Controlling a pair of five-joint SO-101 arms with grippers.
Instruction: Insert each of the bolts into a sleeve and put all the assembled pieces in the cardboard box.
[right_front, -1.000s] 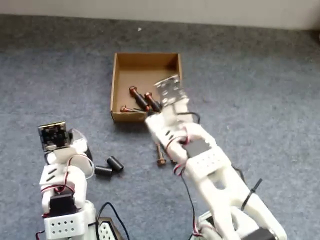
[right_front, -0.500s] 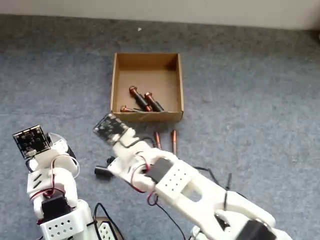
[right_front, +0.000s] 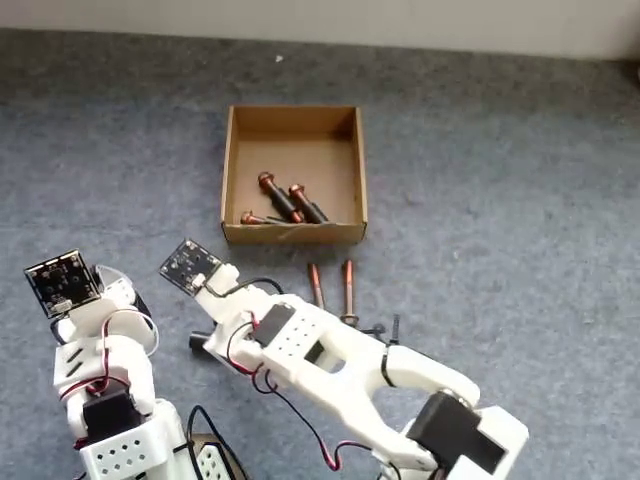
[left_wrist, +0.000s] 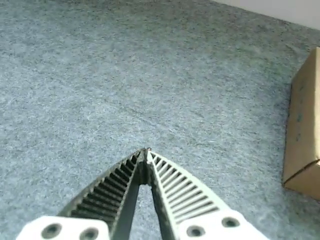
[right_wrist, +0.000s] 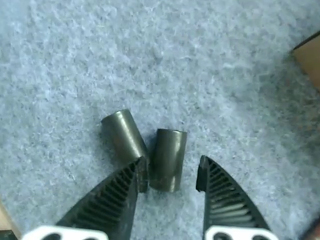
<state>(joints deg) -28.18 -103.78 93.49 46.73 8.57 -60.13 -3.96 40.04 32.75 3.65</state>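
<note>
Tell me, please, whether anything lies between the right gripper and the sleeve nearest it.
Nothing visible does: the nearer sleeve lies with one end inside the open right gripper. The second sleeve lies close beside it, by one fingertip, and might get nudged.

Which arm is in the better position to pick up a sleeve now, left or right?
Right. The right gripper is open around one black sleeve, with the other sleeve beside it. The left gripper is shut over bare carpet.

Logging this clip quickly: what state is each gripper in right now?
Left gripper: shut, holding nothing.
Right gripper: open, straddling a sleeve, not gripping it.
</note>
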